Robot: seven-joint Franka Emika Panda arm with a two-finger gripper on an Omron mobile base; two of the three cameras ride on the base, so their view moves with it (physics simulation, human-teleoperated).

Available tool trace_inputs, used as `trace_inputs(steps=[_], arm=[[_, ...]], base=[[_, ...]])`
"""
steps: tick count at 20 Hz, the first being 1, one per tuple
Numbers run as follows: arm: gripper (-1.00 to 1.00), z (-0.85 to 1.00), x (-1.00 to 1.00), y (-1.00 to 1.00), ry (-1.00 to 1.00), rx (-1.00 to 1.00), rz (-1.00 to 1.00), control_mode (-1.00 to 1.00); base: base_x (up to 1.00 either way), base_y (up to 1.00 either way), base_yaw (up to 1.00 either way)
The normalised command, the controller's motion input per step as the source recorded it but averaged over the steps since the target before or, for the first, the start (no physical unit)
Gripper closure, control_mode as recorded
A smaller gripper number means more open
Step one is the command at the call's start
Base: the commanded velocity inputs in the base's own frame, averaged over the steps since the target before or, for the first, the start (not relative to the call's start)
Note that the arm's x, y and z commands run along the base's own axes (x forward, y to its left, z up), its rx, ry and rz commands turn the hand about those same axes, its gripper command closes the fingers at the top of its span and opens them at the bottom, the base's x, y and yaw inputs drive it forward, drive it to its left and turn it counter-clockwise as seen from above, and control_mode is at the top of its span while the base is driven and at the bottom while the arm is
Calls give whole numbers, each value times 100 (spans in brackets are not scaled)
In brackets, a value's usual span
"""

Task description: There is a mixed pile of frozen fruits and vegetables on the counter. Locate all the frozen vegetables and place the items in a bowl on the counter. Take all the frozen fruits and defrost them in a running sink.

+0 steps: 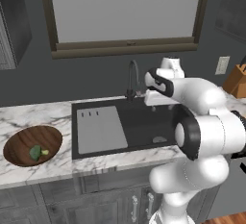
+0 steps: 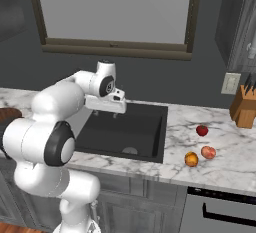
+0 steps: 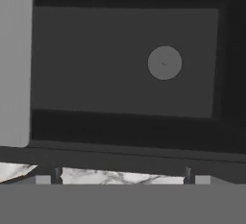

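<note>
The dark wooden bowl (image 1: pixel 19 143) sits on the counter (image 1: pixel 29 115) left of the sink (image 1: pixel 139 122). In it lies a piece of broccoli with a dark green head (image 1: pixel 35 152) and a yellow-green stem (image 1: pixel 45 152). Right of the sink, on the marble, rest a bright red round vegetable (image 2: pixel 202 130), a pinkish-red fruit (image 2: pixel 208 152) and an orange fruit (image 2: pixel 191 159). My gripper (image 3: pixel 122 174) hangs open and empty above the black basin, pointing down at the drain (image 3: pixel 165 63). In the right base view the gripper (image 2: pixel 115 113) is over the sink's back left part.
A dark curved faucet (image 1: pixel 132 79) stands behind the basin, close to my hand. The pale grey ribbed panel (image 1: pixel 100 129) covers the sink's left part. A wooden knife block (image 2: pixel 244 107) stands at the far right by a wall outlet (image 2: pixel 230 83).
</note>
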Motion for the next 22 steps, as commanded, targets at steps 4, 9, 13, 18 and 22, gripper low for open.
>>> trace_inputs(steps=[4, 9, 13, 18, 22], arm=[[-100, 0, 9, -45, 6, -8, -7, -100], [-100, -15, 6, -44, 2, -3, -9, -100], [-100, -17, 24, -45, 3, -3, -5, -100], [-100, -8, 27, -43, 5, -6, -4, -100], [-100, 0, 20, -42, 6, -6, -6, -100]], base=[[0, 0, 0], [0, 0, 0], [0, 0, 0], [0, 0, 0], [0, 0, 0]])
